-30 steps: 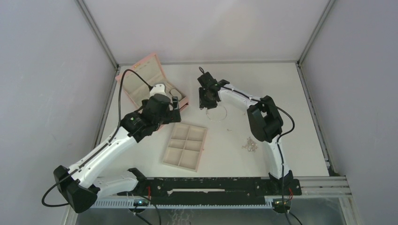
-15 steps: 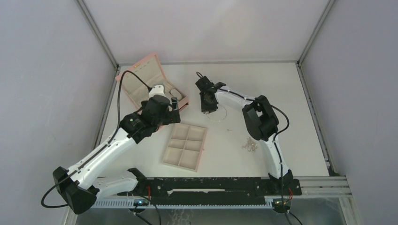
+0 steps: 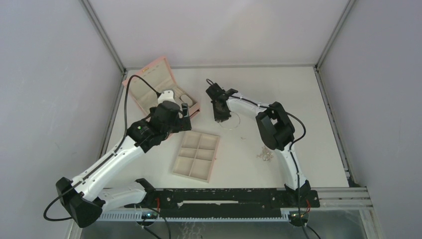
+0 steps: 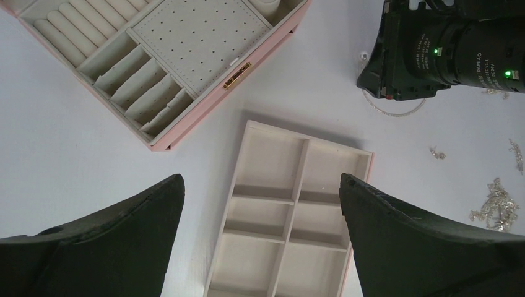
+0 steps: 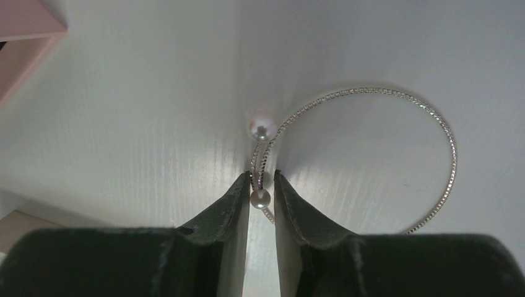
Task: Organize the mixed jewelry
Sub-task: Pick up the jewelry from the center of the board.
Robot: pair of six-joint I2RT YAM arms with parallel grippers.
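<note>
Setting: white bench [image 3: 278, 84] inside a grey-walled enclosure, with two arms bolted at its near edge.
Item in hand: pearl-tipped hoop [image 5: 371, 90] — a thin silver open ring lying flat on the bench, most of its loop ahead of the right claw [image 5: 261, 179] and off to that claw's right.
Right claw: jaws drawn narrow, one pad on each side of the near pearl [image 5: 260, 198]; whether they grip it firmly cannot be told.
Left claw [image 4: 260, 179]: released, jaws at their widest, holding nothing, hanging above the beige tray [image 4: 309, 137].
Step, judged: pinching the hoop by its pearl end for a lift.
Handling note: the bead looks round and slick and may squirt out. Centre the pads on it, catch the wire too, and rise straight and slowly — the loop will likely swing.
Far pearl [image 5: 262, 127]: just ahead of the right claw's tips, beside the wire; keep it out of the pinch.
Pink box [image 4: 198, 37]: open, ahead and left of the left claw.
Chain cluster [image 4: 495, 204]: far to the left claw's right, well apart from the hoop.
Small piece [image 4: 436, 153]: between cluster and hoop.
Obstruction: nothing between the right claw and the hoop. The left arm sits over box and tray, so a carry toward either looks crowded.
</note>
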